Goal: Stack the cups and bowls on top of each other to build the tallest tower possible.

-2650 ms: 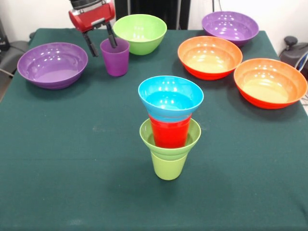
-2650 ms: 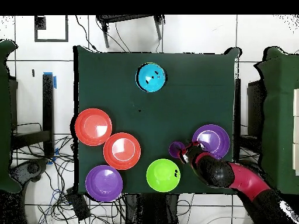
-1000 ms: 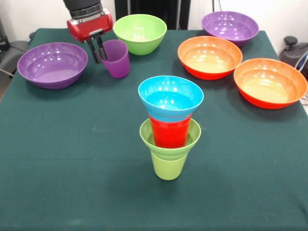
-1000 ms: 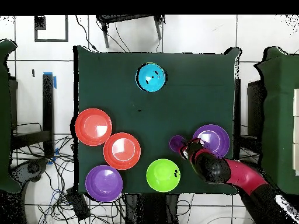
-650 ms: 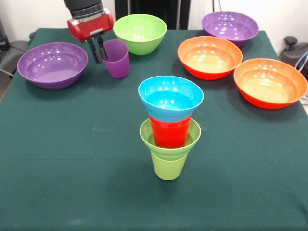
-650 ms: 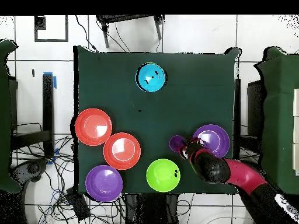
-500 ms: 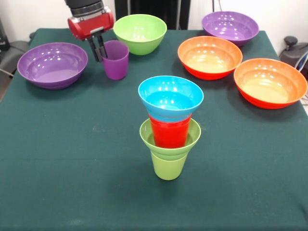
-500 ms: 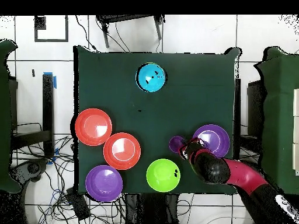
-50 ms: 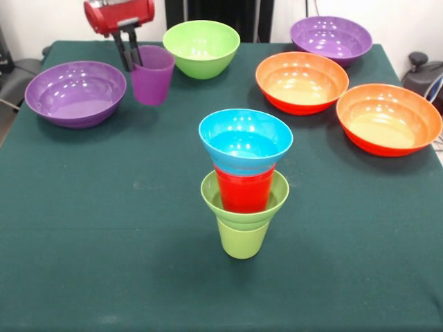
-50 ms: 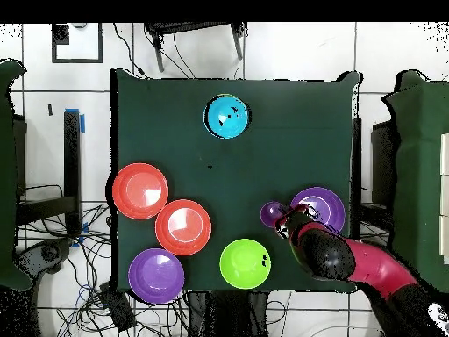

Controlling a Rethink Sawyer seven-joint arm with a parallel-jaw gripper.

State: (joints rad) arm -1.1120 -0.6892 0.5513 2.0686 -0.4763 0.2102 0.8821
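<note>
Front view, listed left to right with the tower (image 9: 243, 183) as our landmark. Far left of the tower, toward the back, we record a wide purple bowl (image 9: 75, 93) resting on the green desk (image 9: 104, 228). Next, nearer the tower but still back-left of it, the translucent purple cup (image 9: 153, 75) sits upright with its base off the cloth, its rim wall pinched by the claw (image 9: 129, 52), whose fingers are pressed together on it. Behind the tower, just beside the purple cup, we note the medium lime-green bowl (image 9: 201, 48). The tower itself stands mid-desk: lime-green cup (image 9: 242, 238) at the base, small lime-green bowl (image 9: 245, 200) on it, red cup (image 9: 243, 190) inside that, small blue bowl (image 9: 246, 140) on top. Back-right of the tower we list one orange bowl (image 9: 302, 82), then the second purple bowl (image 9: 331, 39) farther back, and the second orange bowl (image 9: 389, 118) well to the tower's right. In the overhead view, the purple cup appears just beside the first purple bowl's rim.
</note>
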